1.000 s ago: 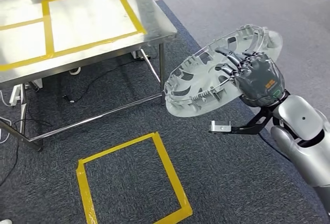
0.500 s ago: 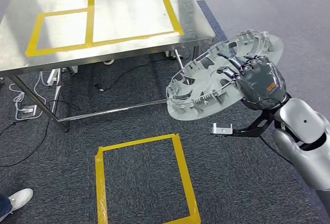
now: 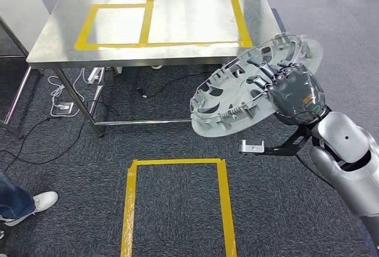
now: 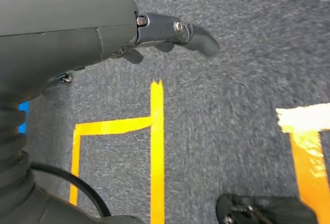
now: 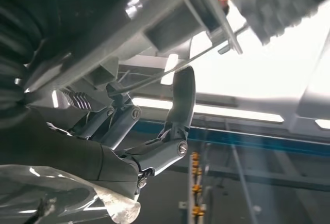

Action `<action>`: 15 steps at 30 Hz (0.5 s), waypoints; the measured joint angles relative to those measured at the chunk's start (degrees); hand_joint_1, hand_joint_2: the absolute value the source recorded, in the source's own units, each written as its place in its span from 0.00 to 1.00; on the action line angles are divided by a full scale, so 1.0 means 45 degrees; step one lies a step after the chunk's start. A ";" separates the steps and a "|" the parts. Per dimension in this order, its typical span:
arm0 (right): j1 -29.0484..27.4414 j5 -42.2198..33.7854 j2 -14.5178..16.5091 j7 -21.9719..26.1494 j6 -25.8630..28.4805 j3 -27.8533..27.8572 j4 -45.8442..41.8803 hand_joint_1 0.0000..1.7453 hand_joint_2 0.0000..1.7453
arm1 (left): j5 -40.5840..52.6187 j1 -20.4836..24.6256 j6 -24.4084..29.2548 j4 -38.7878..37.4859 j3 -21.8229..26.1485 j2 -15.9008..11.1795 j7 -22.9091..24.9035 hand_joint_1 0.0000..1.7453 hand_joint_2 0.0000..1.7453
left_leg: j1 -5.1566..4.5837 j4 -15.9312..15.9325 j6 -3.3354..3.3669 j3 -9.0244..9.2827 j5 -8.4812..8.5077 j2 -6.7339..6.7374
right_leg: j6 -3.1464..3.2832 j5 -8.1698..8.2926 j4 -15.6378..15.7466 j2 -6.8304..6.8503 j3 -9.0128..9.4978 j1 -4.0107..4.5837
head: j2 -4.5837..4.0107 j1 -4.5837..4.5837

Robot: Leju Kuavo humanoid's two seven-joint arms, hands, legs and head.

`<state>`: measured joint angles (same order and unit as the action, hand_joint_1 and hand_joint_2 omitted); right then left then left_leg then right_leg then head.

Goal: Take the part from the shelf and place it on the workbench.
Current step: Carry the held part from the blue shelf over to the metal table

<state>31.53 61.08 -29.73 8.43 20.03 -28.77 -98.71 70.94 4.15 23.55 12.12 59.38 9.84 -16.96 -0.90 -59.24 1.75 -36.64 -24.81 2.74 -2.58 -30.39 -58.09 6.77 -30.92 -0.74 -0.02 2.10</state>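
The part (image 3: 232, 94) is a round grey plastic wheel cover with ribs and cut-outs, held tilted in the air to the right of the floor square. My right hand (image 3: 292, 91) grips its near rim, dark fingers hooked through the cut-outs; up close the fingers (image 5: 177, 126) curl under the part (image 5: 155, 22). The steel workbench (image 3: 53, 38) with yellow tape rectangles stands ahead, its front edge just beyond the part. My left hand (image 4: 116, 28) hangs over the carpet with a finger (image 4: 183, 30) stretched out, holding nothing.
A yellow tape square (image 3: 179, 204) marks the grey carpet below me. Cables (image 3: 67, 106) lie under the workbench between its legs. A person's white shoe (image 3: 38, 201) and trouser leg show at the lower left. A white panel (image 3: 18, 2) stands at the far left.
The whole view has swung, so the workbench now lies centred ahead instead of off to the left. My right hand still holds the part the same way. The person's foot has come further into view.
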 joint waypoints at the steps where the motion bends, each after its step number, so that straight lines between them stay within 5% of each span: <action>1: -0.0024 0.0022 -0.0005 -0.0027 0.0018 0.0007 -0.0002 1.00 1.00 | 0.0018 -0.0016 -0.0057 0.0001 -0.0026 -0.0001 -0.0041 0.00 1.00 | 0.0035 0.0056 0.0079 0.0034 0.0017 -0.0094 | -0.0048 -0.0161 -0.0171 -0.0244 -0.0076 -0.0030 | 0.0000 -0.0013; 3: -0.0098 0.0056 -0.0027 -0.0068 0.0066 0.0043 -0.0004 1.00 1.00 | 0.0042 0.0002 -0.0338 0.0002 -0.0058 0.0002 -0.0199 0.00 1.00 | 0.0094 0.0129 0.0208 0.0079 0.0032 -0.0265 | -0.0098 -0.0774 -0.1312 -0.1019 -0.0678 -0.0088 | 0.0000 -0.0079; 5: -0.0216 0.0096 -0.0043 -0.0079 0.0118 0.0083 -0.0001 1.00 1.00 | 0.0033 0.0035 -0.0808 0.0002 -0.0069 0.0009 -0.0432 0.00 1.00 | 0.0090 0.0125 0.0279 0.0089 0.0003 -0.0433 | -0.0117 -0.1353 -0.3012 -0.1418 -0.1656 -0.0090 | 0.0000 -0.0128; 7: -0.0339 0.0138 -0.0043 -0.0077 0.0160 0.0105 0.0001 1.00 1.00 | 0.0010 0.0027 -0.1208 0.0002 -0.0070 -0.0001 -0.0655 0.00 1.00 | 0.0077 0.0112 0.0298 0.0128 -0.0034 -0.0593 | -0.0126 -0.1120 -0.3511 -0.1482 -0.2148 -0.0086 | 0.0000 -0.0138; 9: -0.0391 0.0190 -0.0043 -0.0076 0.0218 0.0143 -0.0006 1.00 1.00 | 0.0007 0.0016 -0.1398 0.0002 -0.0072 -0.0023 -0.0842 0.00 1.00 | 0.0081 0.0074 0.0252 0.0192 -0.0098 -0.0724 | -0.0106 -0.0060 -0.2141 -0.1480 -0.1720 -0.0100 | 0.0000 -0.0142; 11: -0.0385 0.0263 -0.0043 -0.0085 0.0344 0.0241 -0.0035 1.00 1.00 | 0.0023 0.0020 -0.1457 0.0002 -0.0074 -0.0056 -0.1008 0.00 1.00 | 0.0044 -0.0018 0.0150 0.0178 -0.0169 -0.0821 | -0.0063 0.0598 -0.0670 -0.1496 -0.1057 -0.0090 | 0.0000 -0.0140; 15: -0.0378 0.0393 -0.0043 -0.0143 0.0487 0.0368 -0.0132 1.00 1.00 | 0.0070 -0.0028 -0.1496 0.0002 -0.0081 -0.0134 -0.1178 0.00 1.00 | 0.0011 -0.0112 -0.0049 0.0105 -0.0215 -0.0866 | 0.0146 0.0592 -0.0214 -0.1528 -0.0805 -0.0090 | 0.0000 -0.0133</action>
<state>29.82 62.85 -29.92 7.78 22.22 -27.11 -99.31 71.26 4.03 16.82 12.13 59.01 9.24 -22.26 -0.85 -59.74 1.53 -36.17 -25.78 -1.15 -1.92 -27.72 -59.06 -0.11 -34.55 -1.15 -0.02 1.50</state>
